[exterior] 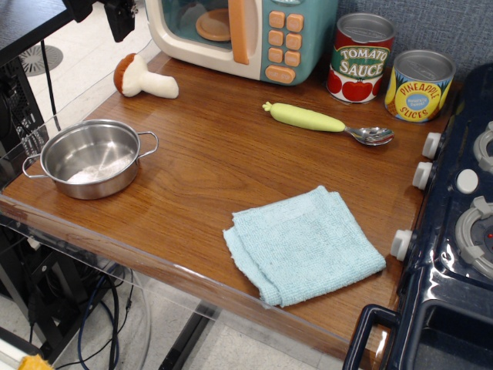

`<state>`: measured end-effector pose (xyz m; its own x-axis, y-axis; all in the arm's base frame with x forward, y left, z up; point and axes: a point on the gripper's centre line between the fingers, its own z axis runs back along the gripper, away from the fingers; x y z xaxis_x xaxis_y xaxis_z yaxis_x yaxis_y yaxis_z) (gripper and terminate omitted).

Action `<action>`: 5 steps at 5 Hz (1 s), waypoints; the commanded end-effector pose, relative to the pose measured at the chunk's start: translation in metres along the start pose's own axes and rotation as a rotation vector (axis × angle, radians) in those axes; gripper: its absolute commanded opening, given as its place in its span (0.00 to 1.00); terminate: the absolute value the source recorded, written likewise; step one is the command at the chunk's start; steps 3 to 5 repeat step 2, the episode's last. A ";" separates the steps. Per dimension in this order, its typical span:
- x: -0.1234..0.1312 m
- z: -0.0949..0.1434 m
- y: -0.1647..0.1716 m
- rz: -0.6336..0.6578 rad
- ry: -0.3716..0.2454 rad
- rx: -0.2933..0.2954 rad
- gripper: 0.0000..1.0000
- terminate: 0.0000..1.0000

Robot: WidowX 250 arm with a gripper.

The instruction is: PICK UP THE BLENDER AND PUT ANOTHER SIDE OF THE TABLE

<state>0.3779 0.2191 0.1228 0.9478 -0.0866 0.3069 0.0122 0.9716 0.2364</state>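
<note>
The blender, a soft toy mushroom (143, 79) with a reddish-brown cap and cream stem, lies on its side at the far left corner of the brown wood-grain table (223, 162). My black gripper (100, 11) is at the top left edge of the view, raised well above the mushroom and apart from it. Only its lower part shows, so I cannot tell how the jaws stand. Nothing hangs from it.
A steel pot (91, 158) stands at the front left. A toy microwave (243, 31) is at the back, with a tomato sauce can (360, 58) and a pineapple can (418, 85). A yellow-green spoon (327, 123), a blue cloth (303, 243) and a dark blue stove (454, 231) lie to the right.
</note>
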 end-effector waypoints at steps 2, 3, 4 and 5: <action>0.002 0.030 0.008 0.001 -0.057 0.039 1.00 1.00; 0.002 0.030 0.008 0.001 -0.057 0.039 1.00 1.00; 0.002 0.030 0.008 0.001 -0.057 0.039 1.00 1.00; 0.002 0.030 0.008 0.001 -0.057 0.039 1.00 1.00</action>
